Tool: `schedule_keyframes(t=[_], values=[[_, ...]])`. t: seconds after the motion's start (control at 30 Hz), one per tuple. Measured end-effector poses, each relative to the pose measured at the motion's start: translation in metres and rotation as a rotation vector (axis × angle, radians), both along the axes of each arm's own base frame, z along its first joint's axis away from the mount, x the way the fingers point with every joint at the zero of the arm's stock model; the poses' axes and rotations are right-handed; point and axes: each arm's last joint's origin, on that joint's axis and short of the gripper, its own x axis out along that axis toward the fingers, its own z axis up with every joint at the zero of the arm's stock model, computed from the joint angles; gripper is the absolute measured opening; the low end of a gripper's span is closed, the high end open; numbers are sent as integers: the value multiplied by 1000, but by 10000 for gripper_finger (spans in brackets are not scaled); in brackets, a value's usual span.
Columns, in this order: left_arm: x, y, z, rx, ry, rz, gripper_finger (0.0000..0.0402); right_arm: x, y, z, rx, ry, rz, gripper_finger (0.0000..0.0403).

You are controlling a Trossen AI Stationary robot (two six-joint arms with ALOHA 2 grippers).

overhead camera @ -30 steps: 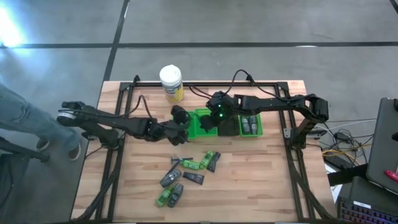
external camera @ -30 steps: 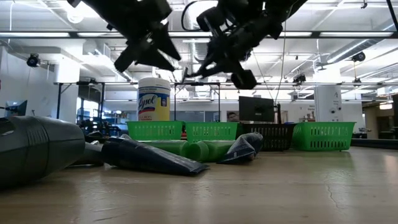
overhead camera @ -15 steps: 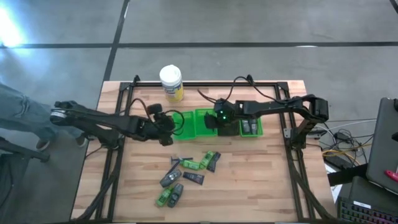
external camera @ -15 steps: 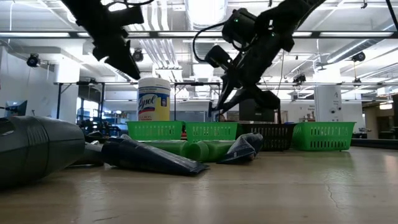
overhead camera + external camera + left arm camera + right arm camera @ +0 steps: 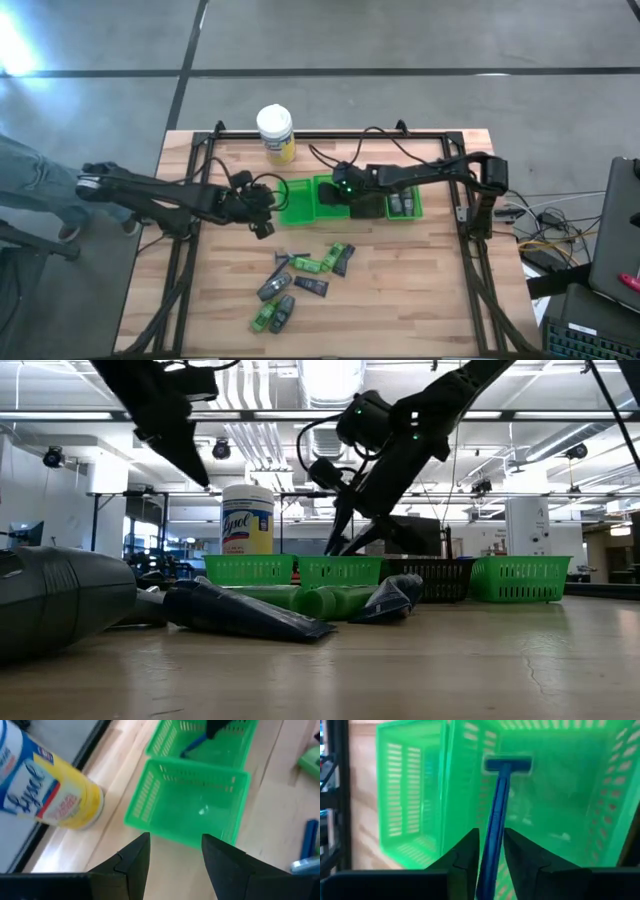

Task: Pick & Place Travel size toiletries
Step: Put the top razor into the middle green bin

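On the left of the counter (image 5: 420, 290), my left tool (image 5: 262, 207) hovers empty with its fingers (image 5: 135, 857) spread apart, just short of the first green tray (image 5: 296, 200), which has nothing in it; the big yellow-labelled jar (image 5: 275, 133) stands behind, near the far edge; moving right, my right tool (image 5: 337, 190) sits over the second green tray (image 5: 328, 201), its fingers (image 5: 465, 857) opening around the shaft of a blue razor (image 5: 498, 810), whose head points down into that tray, whether touching its floor I cannot tell; next comes a black tray (image 5: 370, 205), then another green tray (image 5: 404, 202) with dark tubes (image 5: 401, 203) lying inside; nearer the front of the counter, between the arms, the remaining toiletries (image 5: 305, 280) lie loose in a scatter, dark grey tubes and green bottles mixed, some touching.
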Motion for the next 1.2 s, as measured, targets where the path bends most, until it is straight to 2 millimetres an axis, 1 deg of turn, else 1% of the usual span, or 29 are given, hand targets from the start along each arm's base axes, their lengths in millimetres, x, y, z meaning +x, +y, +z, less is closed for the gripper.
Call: schedule_keyframes(t=[0.1, 0.3, 0.43, 0.5, 0.57, 0.63, 0.7, 0.77, 0.87, 1.03, 1.13, 1.2], values=[[-9, 0, -2, -12, 30, 23, 183, 4, -1, 5, -35, 0, 29, 115], [-25, 1, -13, -46, 31, 65, 183, 5, 0, 12, -64, 52, 99, 169], [-34, -1, -26, -151, 64, 24, 183, -1, 0, 24, -133, 87, 138, 201], [-36, -5, -35, -239, 88, -74, 183, -4, 1, 36, -169, 74, 179, 214], [-37, -11, -43, -316, 104, -225, 183, -7, 3, 44, -200, 64, 247, 224], [-38, -18, -54, -325, 127, -388, 182, -10, 6, 48, -216, 63, 330, 234], [-38, -23, -63, -299, 145, -533, 181, -13, 9, 52, -210, 61, 370, 242], [-36, -27, -71, -292, 123, -607, 181, -17, 13, 51, -196, 101, 387, 248], [-29, -30, -76, -309, 39, -638, 181, -22, 17, 48, -173, 165, 403, 256], [-12, -34, -74, -279, -89, -652, 181, -26, 29, 44, -181, 225, 423, 266], [0, -34, -74, -227, -93, -646, 179, -24, 32, 45, -192, 217, 437, 270], [7, -36, -79, -221, -58, -657, 174, -23, 35, 45, -193, 205, 458, 269]])
